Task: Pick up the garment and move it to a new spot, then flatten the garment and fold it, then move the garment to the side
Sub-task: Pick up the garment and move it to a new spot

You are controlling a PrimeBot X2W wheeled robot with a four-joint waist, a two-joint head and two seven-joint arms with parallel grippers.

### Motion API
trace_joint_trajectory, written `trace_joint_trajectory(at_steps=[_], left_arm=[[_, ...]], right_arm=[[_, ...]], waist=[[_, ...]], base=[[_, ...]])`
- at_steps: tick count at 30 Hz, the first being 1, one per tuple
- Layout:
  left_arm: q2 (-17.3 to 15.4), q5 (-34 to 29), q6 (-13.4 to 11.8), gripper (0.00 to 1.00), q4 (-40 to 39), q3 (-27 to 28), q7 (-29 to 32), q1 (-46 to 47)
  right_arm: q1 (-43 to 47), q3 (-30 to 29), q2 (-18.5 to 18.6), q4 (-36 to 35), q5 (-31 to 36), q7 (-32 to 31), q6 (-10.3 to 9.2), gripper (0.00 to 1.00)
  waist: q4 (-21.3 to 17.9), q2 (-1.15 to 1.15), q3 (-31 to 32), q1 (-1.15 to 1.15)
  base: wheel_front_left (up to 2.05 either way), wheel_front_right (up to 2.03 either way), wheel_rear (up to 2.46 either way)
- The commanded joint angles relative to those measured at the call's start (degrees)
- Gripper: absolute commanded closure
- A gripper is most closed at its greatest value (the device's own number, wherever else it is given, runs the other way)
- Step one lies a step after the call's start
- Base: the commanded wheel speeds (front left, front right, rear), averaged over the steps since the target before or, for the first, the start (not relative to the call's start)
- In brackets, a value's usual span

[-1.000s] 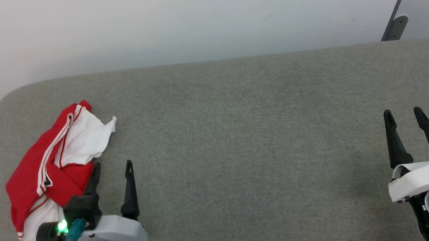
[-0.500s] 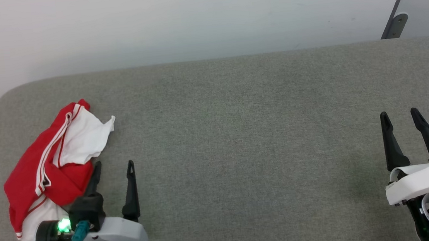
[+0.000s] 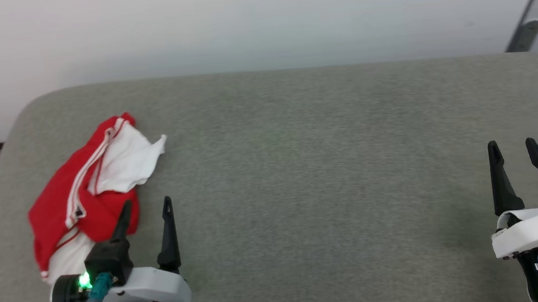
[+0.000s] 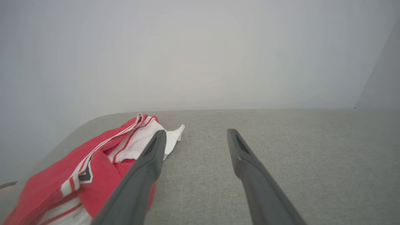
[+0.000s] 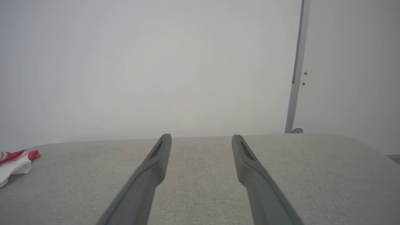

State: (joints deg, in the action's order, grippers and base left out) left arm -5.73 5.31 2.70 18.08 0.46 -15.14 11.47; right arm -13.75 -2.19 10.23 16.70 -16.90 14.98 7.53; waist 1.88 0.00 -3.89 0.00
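Garment (image 3: 83,201) sits bunched at the left end of the surface (image 3: 324,165), right beside the spread, empty left pincer (image 3: 147,201). Looks like pickup step; next it needs to shift left and pinch cloth.

text: none legible | garment (image 4: 47,184): black-and-white outlined mark among the folds, too crumpled to read

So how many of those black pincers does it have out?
2. The left pincer is at the lower left of the head view, open, at the edge of the crumpled red jersey. The right pincer is at the lower right, open, over bare grey surface.
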Motion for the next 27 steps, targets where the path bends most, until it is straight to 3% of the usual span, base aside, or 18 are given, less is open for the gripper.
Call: trace_joint_trajectory(at_steps=[1, 19, 27], left_arm=[[0.2, -0.4, -0.1, 0.00, 0.0, 0.2, 0.0, 0.2], [2.7, 0.8, -2.2, 0.00, -0.4, -1.3, 0.0, -3.1], [2.9, 5.1, -6.6, 0.00, -5.5, 0.3, 0.0, -6.8]], right_arm=[[0.3, 0.3, 0.1, -0.2, -0.3, 0.3, -0.08, 0.00], [1.9, 5.8, 0.5, -0.3, -1.4, 0.3, -0.08, 0.00], [-3.6, 14.8, 1.6, 1.2, -2.4, 0.3, -0.08, 0.00]], waist=[[2.8, 0.00, -0.4, 0.00], [27.3, 0.00, 0.5, 0.00], [29.9, 0.00, -2.7, 0.00]], base=[[0.00, 0.00, 0.00], [0.00, 0.00, 0.00], [0.00, 0.00, 0.00]])
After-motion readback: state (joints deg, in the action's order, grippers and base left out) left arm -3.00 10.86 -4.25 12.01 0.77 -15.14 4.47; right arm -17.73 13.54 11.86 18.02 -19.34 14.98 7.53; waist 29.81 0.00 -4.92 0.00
